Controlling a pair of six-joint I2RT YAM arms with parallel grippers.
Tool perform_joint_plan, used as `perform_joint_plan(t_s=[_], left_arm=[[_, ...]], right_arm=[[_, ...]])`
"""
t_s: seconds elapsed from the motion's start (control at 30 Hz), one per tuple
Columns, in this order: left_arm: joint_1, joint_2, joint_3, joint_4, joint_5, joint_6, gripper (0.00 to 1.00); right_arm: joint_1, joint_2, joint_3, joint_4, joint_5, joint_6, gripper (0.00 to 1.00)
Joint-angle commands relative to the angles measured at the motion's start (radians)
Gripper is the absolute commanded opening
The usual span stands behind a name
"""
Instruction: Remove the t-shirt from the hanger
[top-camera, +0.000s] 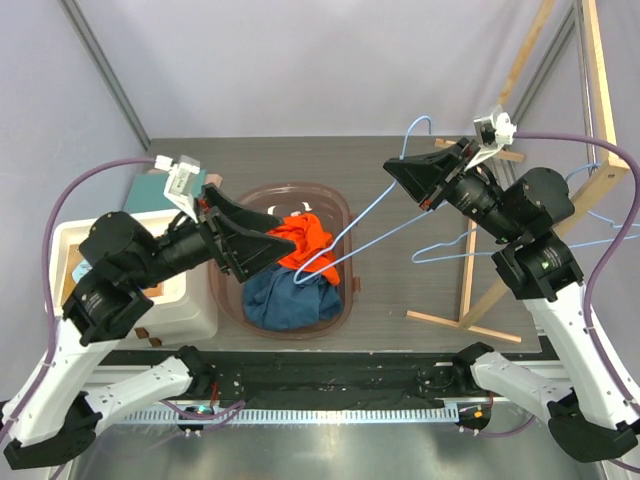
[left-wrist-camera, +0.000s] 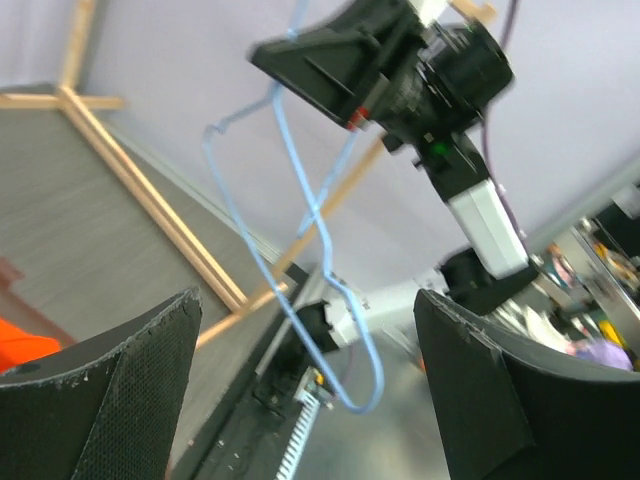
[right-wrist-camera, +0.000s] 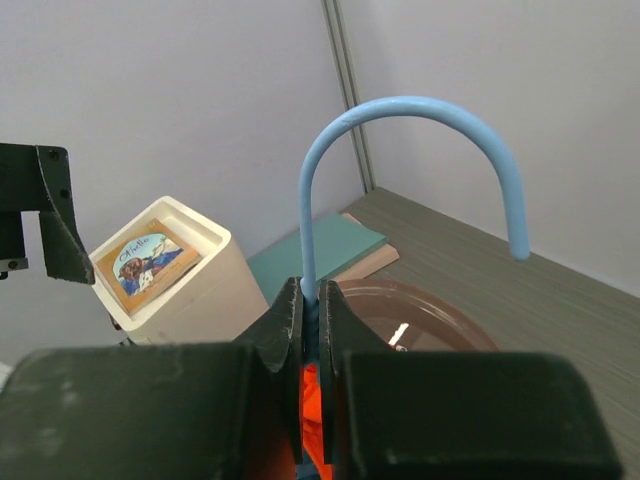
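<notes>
With my left gripper (top-camera: 268, 238) spread wide above the orange t-shirt (top-camera: 305, 235) lying in the tub (top-camera: 300, 187), my right gripper (right-wrist-camera: 310, 310), pinched on the hanger (right-wrist-camera: 400, 105) neck, should hold steady, the low end already well clear of the cloth

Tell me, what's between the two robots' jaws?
In the top view, the brown tub holding the orange t-shirt and a blue cloth lies between them. The light blue hanger, clamped in the right jaws, reaches across toward the open left jaws.

White links (top-camera: 565, 320), bulky black joints (top-camera: 115, 250), purple cables (top-camera: 120, 165); left pincer (top-camera: 278, 248) and right pincer (top-camera: 392, 172) black, wedge-shaped.
</notes>
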Motion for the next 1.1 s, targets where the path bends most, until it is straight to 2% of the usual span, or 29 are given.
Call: perform_joint_plan(t_s=[0.0, 0.13, 0.63, 0.83, 0.93, 0.97, 1.03, 1.07], left_arm=[[0.004, 0.087, 0.036, 0.081, 0.256, -0.038, 0.84], [0.002, 0.124, 0.045, 0.018, 0.258, -0.003, 0.77], [-0.025, 0.119, 0.009, -0.059, 0.193, 0.025, 0.78], [-0.039, 0.128, 0.019, -0.114, 0.130, 0.041, 0.72], [-0.044, 0.138, 0.025, -0.126, 0.103, 0.046, 0.60], [-0.044, 0.138, 0.025, -0.128, 0.095, 0.048, 0.49], [-0.045, 0.136, 0.022, -0.128, 0.058, 0.046, 0.38], [-0.047, 0.138, 0.021, -0.129, 0.051, 0.048, 0.29]], right_arm=[[0.001, 0.021, 0.077, -0.032, -0.023, -0.054, 0.01], [0.001, 0.032, 0.082, -0.044, 0.000, -0.041, 0.01], [0.001, 0.053, 0.091, -0.081, 0.118, -0.011, 0.01], [0.001, 0.065, 0.096, -0.089, 0.127, 0.006, 0.01], [0.001, 0.067, 0.100, -0.087, 0.124, 0.015, 0.01], [0.001, 0.071, 0.105, -0.089, 0.116, 0.023, 0.01], [0.002, 0.070, 0.106, -0.089, 0.103, 0.031, 0.01], [0.001, 0.073, 0.108, -0.089, 0.095, 0.035, 0.02]])
